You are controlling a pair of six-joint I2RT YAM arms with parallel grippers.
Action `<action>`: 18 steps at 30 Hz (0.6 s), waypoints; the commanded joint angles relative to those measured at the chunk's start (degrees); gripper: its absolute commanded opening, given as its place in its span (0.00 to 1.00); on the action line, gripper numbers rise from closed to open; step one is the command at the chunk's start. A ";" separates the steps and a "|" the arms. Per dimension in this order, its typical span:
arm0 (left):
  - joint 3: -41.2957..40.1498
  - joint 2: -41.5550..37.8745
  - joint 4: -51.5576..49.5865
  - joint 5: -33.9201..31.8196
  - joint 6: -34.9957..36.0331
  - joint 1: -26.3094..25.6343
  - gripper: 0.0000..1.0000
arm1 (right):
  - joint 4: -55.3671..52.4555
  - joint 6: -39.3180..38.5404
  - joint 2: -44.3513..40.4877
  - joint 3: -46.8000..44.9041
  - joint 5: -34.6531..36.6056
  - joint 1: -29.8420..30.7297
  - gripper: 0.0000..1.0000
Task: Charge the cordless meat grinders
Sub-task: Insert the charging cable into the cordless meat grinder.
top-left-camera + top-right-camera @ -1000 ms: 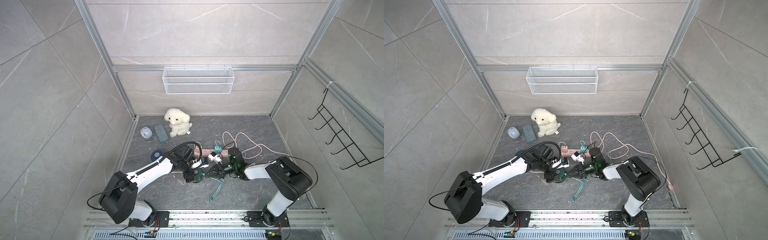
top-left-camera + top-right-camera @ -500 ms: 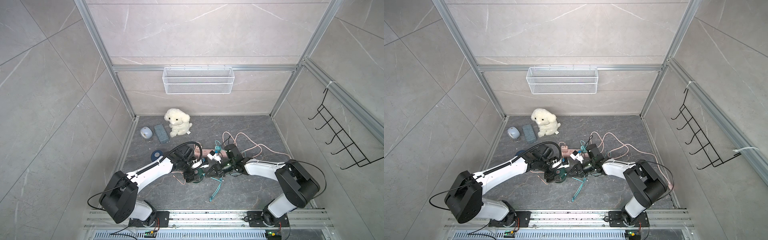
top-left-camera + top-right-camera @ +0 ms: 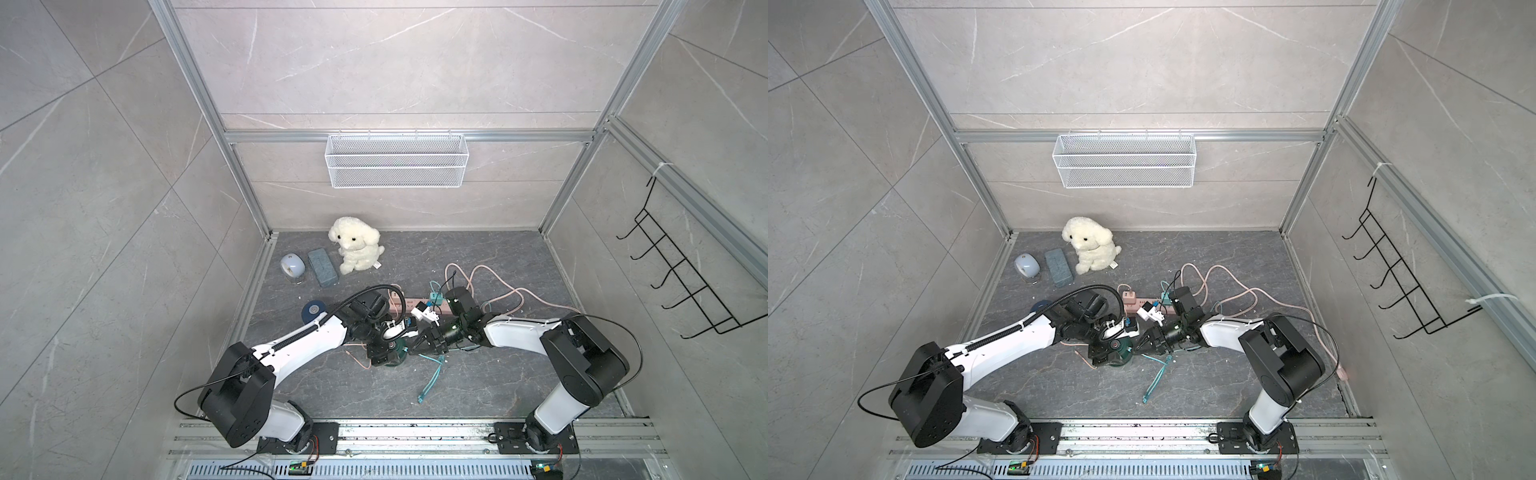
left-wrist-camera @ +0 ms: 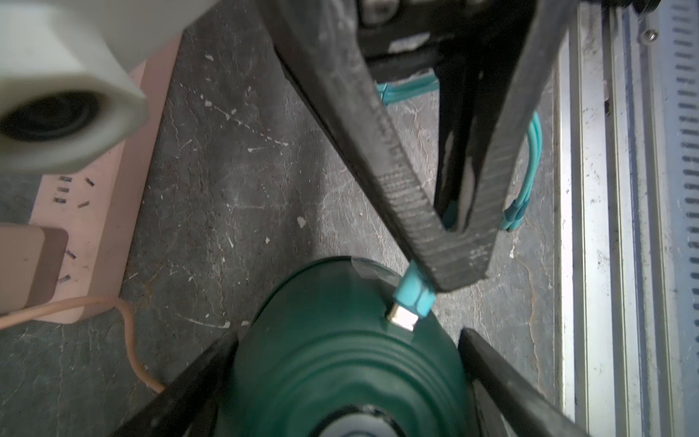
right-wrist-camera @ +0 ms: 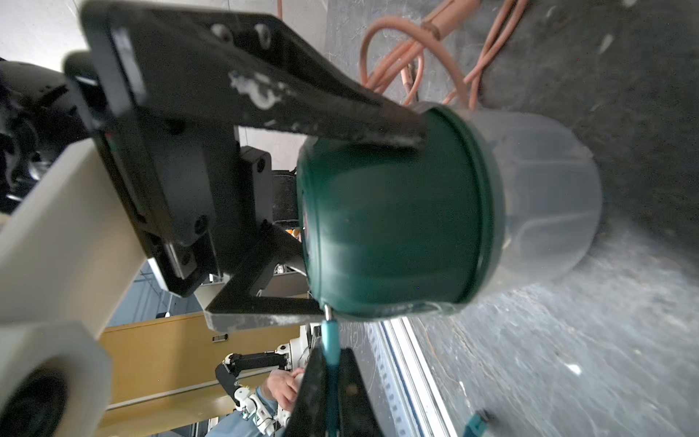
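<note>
Grinders: 2 (dark green grinder (image 4: 340, 370), navy grinder (image 3: 312, 311)). Teal cable (image 4: 412, 299): 1. Plush dog (image 3: 355, 245): 1. Power strip (image 4: 109, 227): 1.

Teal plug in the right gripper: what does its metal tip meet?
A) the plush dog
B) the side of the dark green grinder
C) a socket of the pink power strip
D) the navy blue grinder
B: in the left wrist view the teal plug, pinched by the right gripper, has its metal tip against the dark green grinder.
</note>
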 commanded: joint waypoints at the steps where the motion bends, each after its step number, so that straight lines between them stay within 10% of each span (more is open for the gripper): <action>1: 0.09 2.57 6.89 9.89 2.16 -6.88 0.28 | 6.98 1.18 3.75 3.37 9.54 1.84 0.06; 13: 0.39 2.75 12.00 9.99 -2.85 -7.33 0.28 | -0.10 -2.47 3.45 7.04 14.23 1.15 0.08; 18: 0.52 2.55 13.30 9.05 -5.68 -5.51 0.36 | -8.07 -7.86 -2.81 3.14 16.89 -1.88 0.26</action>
